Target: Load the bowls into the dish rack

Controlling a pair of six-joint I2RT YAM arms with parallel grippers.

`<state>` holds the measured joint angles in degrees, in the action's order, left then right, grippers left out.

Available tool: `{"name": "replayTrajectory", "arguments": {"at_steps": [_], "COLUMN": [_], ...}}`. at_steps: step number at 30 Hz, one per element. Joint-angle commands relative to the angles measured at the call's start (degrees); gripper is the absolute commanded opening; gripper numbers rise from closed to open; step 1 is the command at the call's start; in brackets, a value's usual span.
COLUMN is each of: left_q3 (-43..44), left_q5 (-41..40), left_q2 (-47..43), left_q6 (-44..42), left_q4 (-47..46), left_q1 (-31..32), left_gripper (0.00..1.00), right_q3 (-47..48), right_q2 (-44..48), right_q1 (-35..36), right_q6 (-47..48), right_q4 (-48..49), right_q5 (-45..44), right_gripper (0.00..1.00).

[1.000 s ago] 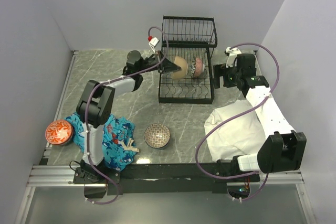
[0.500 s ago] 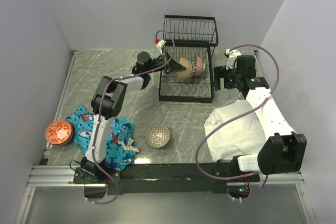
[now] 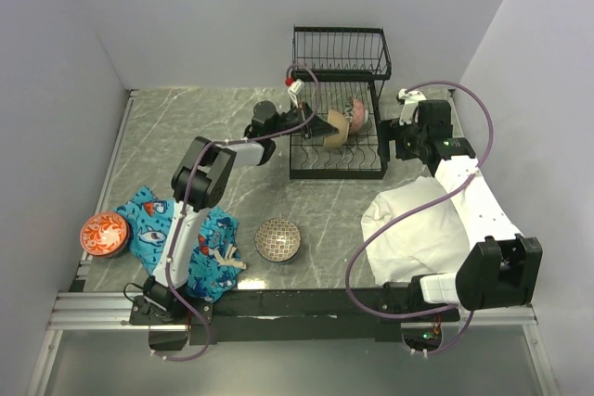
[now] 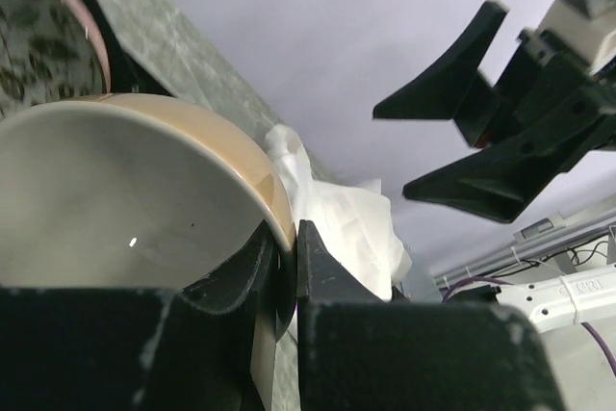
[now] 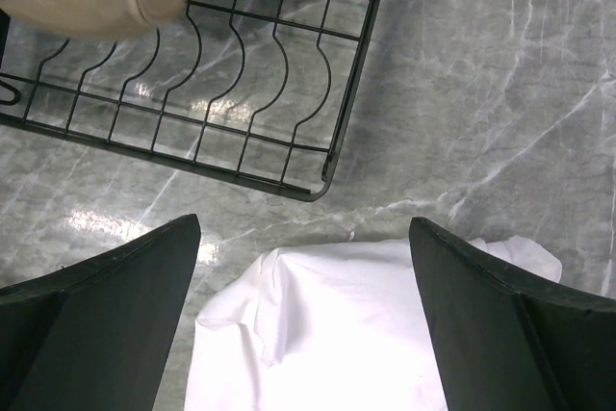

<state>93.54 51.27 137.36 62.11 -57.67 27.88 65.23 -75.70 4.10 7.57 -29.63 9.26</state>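
The black wire dish rack (image 3: 340,51) stands at the back of the table. My left gripper (image 3: 318,123) is shut on the rim of a tan bowl (image 3: 338,130) with a white inside (image 4: 106,209), held on edge over the rack's slotted base (image 5: 241,74). Beside it a pink patterned bowl (image 3: 356,115) stands on edge in the rack. A brown patterned bowl (image 3: 277,239) sits on the table in front, and an orange bowl (image 3: 102,234) at the far left. My right gripper (image 3: 393,137) hangs open just right of the rack, nothing between its fingers (image 5: 106,295).
A white cloth (image 3: 418,229) lies under and in front of the right arm, and also shows in the right wrist view (image 5: 318,334). A blue patterned cloth (image 3: 181,238) lies beside the orange bowl at the left. Grey walls close in the table on three sides.
My left arm has reached further right with the tan bowl, and the dish rack has slid a little to the right with it. The right arm has stayed put.
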Motion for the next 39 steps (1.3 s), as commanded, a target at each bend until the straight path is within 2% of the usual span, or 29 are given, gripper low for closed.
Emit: {"name": "replayTrajectory", "arguments": {"at_steps": [1,3,6,16,29,39], "left_q3": [-3.35,-6.95,-7.76,3.23,10.61,13.16], "left_q5": [-3.00,-4.85,-8.02,-12.77,-12.33,-9.52], "left_q2": [-5.87,-8.32,-8.78,-4.21,2.91,7.48], "left_q6": [-1.80,-5.22,-8.22,-23.60,-23.79,-18.96], "left_q4": [-7.55,-7.55,-7.02,8.80,6.69,0.64], "left_q1": [1.65,2.35,3.41,4.99,3.33,1.74], "left_gripper": [0.01,0.01,0.01,0.01,0.01,0.01], "right_q3": [0.69,0.77,0.60,-1.60,-1.07,0.51], "right_q2": [0.73,0.82,0.56,0.47,0.20,-1.82], "right_q1": [-0.23,-0.23,-0.32,-0.14,-0.23,-0.06], "right_q6": [0.34,0.34,0.16,-1.24,-1.42,-1.42], "right_q4": [0.10,-0.25,-0.78,1.06,0.45,0.36], "right_q5": [0.15,0.41,1.03,2.35,1.55,1.64], "right_gripper": [0.97,0.97,0.97,0.97,0.97,0.97]}}
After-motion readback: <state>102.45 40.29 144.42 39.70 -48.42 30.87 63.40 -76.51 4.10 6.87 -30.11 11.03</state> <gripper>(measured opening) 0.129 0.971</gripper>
